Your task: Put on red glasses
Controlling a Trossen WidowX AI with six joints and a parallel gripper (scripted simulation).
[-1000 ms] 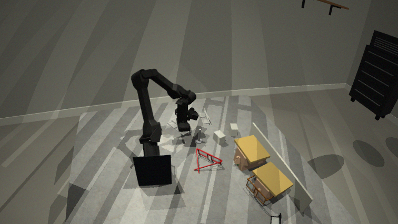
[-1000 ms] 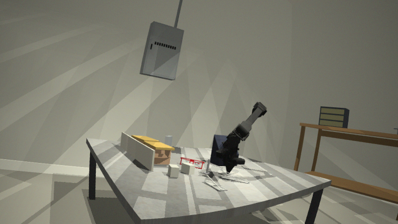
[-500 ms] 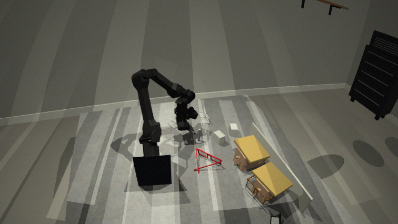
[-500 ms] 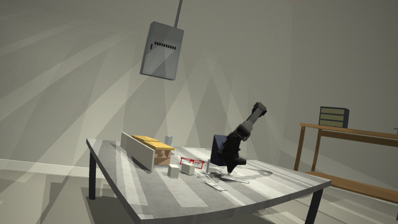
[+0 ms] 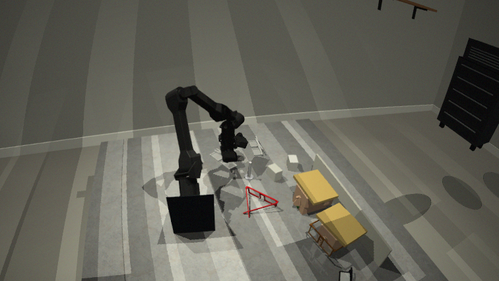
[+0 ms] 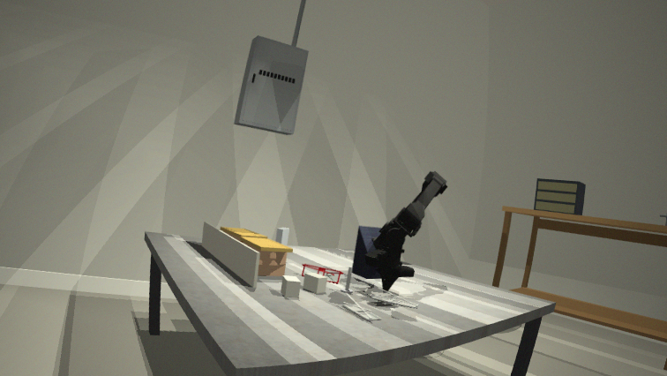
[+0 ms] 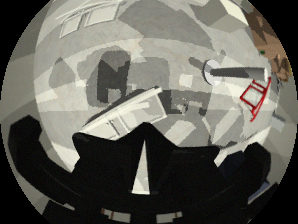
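The red glasses rest on the table between the arm and the heads, on neither head; their temples cross in the top view. The head with the green tag has a flat yellow top and no glasses on its face; its green tag shows only as a speck. The other head wears brown glasses. My gripper is shut with nothing seen between its fingers. It is away from the red glasses, pointing down over pale glasses.
A metal post stands between my gripper and the red glasses. Two white blocks sit nearby. More pale glasses lie beyond the gripper. An upright panel runs behind the heads.
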